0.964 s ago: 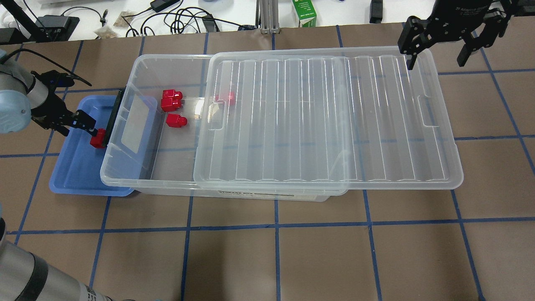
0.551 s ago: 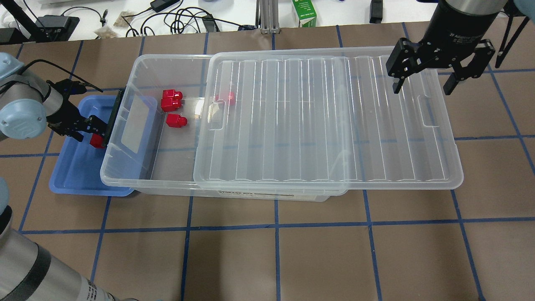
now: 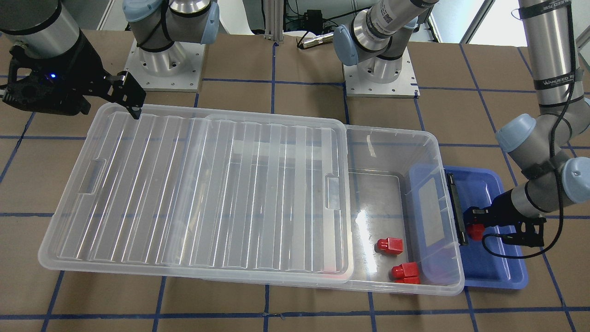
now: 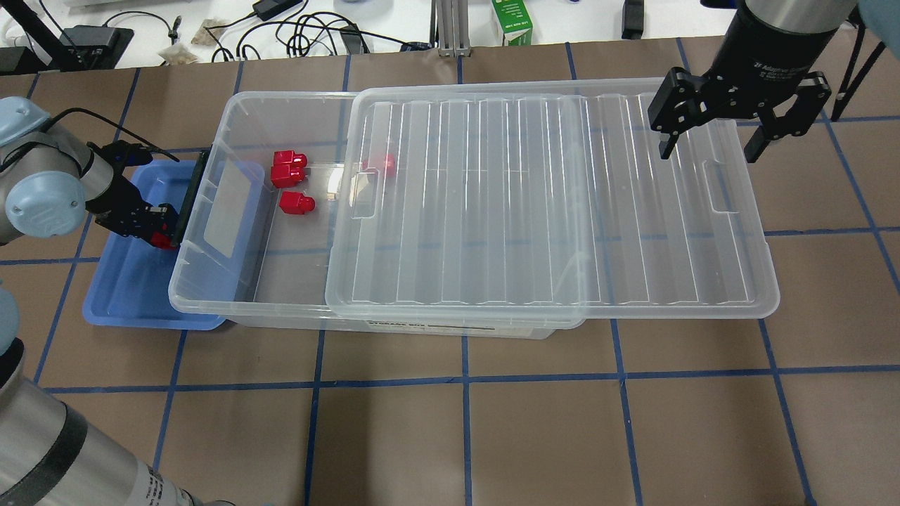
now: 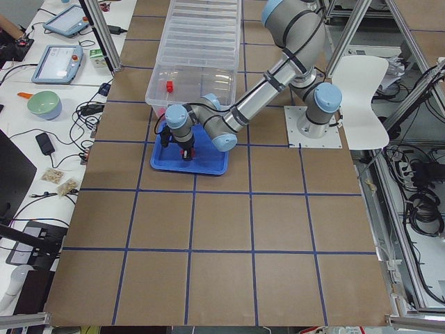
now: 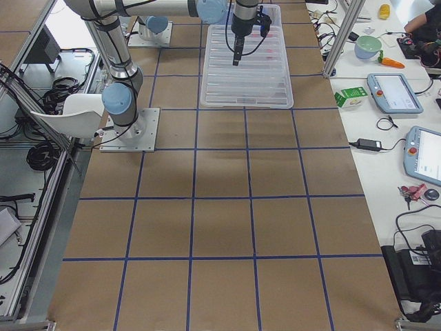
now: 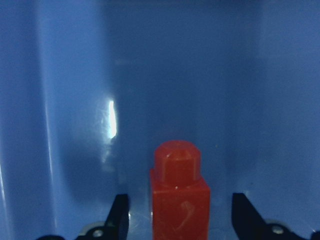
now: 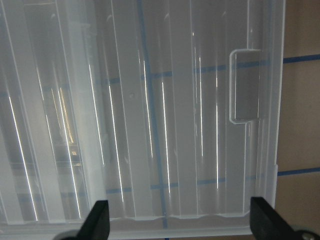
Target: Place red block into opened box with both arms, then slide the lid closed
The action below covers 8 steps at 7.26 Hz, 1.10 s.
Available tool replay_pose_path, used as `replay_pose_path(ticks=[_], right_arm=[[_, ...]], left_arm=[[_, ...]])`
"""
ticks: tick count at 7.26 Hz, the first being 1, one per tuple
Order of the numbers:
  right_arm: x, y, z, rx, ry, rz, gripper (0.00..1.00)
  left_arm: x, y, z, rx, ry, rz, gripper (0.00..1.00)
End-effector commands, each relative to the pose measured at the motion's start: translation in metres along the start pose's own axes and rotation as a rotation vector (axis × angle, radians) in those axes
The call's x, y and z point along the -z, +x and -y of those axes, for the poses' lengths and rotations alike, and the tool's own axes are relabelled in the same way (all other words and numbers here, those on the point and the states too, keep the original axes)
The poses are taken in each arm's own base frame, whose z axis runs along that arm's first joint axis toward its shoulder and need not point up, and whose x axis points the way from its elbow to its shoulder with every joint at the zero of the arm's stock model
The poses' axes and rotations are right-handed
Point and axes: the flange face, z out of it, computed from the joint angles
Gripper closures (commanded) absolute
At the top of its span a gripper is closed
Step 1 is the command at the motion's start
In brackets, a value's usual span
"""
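Beside the box [image 4: 211,299], the left gripper [image 7: 182,212] straddles the red block [image 7: 178,197], jaws apart; best closed squarely on its body before lifting. Over the lid [image 4: 534,211], the right gripper [image 4: 710,149] hangs, jaws apart.

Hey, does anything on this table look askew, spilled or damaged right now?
Nothing looks spilled or damaged. The lid is slid sideways and overhangs the box at the end near the right gripper, but it lies square, as suits an opened box.

The table [image 4: 492,436], papered brown with a blue tape grid, fills the overhead view. On it the box [image 4: 281,102] sits upper centre, a blue tray [image 4: 119,295] against its left end; two metal base plates [image 3: 152,80] at the front view's top
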Motion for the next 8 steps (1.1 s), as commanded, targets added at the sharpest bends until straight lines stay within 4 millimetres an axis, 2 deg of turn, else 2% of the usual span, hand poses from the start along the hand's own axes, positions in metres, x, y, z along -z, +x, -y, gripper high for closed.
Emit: replay_pose_path(ticks=[1,2,3,4,5,6,7,8], right_arm=[[0.001,0.000,0.001,0.004,0.012,0.001,0.00],[0.001,0.000,0.001,0.004,0.012,-0.003,0.00],[0.001,0.000,0.002,0.005,0.012,-0.004,0.00],[0.002,0.001,0.002,0.007,0.014,-0.009,0.00],[-0.001,0.001,0.002,0.007,0.009,-0.010,0.00],[-0.001,0.002,0.002,0.004,0.009,-0.012,0.00],[-0.002,0.002,0.001,0.002,0.006,-0.013,0.00],[-0.003,0.002,0.002,-0.001,0.004,-0.013,0.00]], left_arm=[[0.017,0.001,0.001,-0.003,0.020,0.016,1.00],[0.032,0.006,0.002,-0.014,0.035,0.025,1.00],[0.055,0.009,-0.001,-0.011,0.020,0.013,1.00],[0.097,0.019,-0.005,-0.013,0.013,0.009,1.00],[0.145,0.043,-0.005,-0.033,0.005,0.006,1.00],[0.198,0.089,-0.002,-0.060,0.042,0.029,1.00],[0.222,0.137,-0.004,-0.065,0.065,0.055,1.00],[0.218,0.189,-0.003,-0.044,0.063,0.053,1.00]])
